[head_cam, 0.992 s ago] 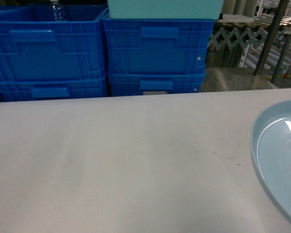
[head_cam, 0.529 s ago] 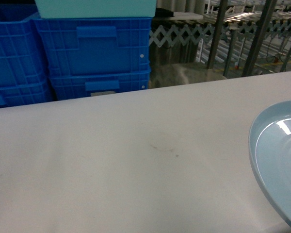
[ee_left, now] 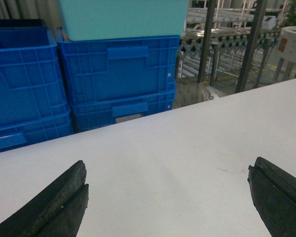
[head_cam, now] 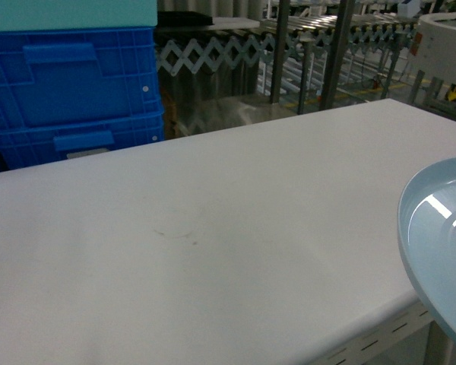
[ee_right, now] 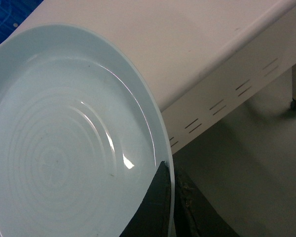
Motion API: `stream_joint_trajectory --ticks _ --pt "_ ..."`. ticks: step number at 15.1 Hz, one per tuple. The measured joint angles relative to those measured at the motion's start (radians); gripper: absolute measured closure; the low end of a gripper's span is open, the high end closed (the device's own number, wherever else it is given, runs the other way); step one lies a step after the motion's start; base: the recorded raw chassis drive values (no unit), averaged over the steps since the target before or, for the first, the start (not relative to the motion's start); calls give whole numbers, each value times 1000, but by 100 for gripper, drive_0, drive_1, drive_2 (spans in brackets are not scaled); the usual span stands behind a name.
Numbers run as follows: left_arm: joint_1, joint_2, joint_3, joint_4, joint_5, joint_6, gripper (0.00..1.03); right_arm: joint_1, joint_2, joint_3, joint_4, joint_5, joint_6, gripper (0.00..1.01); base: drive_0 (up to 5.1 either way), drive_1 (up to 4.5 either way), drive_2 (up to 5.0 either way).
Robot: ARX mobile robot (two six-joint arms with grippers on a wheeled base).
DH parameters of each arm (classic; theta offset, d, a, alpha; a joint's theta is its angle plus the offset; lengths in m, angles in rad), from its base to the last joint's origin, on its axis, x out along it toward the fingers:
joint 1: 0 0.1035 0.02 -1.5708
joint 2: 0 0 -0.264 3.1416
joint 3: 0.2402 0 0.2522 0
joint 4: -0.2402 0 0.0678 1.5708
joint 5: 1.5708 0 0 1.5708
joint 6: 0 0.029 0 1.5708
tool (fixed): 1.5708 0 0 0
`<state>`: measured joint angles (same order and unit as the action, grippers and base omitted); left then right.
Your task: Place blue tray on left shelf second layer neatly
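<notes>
At the bottom of the right wrist view, the right gripper (ee_right: 168, 207) was pinched on the rim of the blue tray (ee_right: 64, 153), one dark finger (ee_right: 155, 207) on the inside and one on the outside. That tray was round, pale and shiny, with ring marks in its middle. It stuck out past the edge of the white table (ee_right: 187, 54), over the grey floor (ee_right: 256, 177). From the head camera, only part of the blue tray (head_cam: 441, 251) showed at the right side, over the table's (head_cam: 213, 251) near corner.

Over on the other arm, the left gripper (ee_left: 167, 197) was wide apart, with nothing between its two black fingers (ee_left: 59, 202). It hung above the table. Behind the table stood dark blue crates (ee_left: 118, 79) in stacks, with a mint-green bin (ee_left: 121, 17) on top. Metal racks (head_cam: 319, 46) stood farther back.
</notes>
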<state>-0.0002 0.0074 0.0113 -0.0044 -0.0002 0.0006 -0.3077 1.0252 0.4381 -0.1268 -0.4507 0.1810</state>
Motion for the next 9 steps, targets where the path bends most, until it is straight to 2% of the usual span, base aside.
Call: stream_joint_trajectory --ticks 8,9 --pt "0 0 0 0 0 0 5 0 0 0 -1 0 0 99 -162 -162 -162" --pt "0 0 0 1 0 0 5 0 0 0 -1 0 0 99 193 -330 -330"
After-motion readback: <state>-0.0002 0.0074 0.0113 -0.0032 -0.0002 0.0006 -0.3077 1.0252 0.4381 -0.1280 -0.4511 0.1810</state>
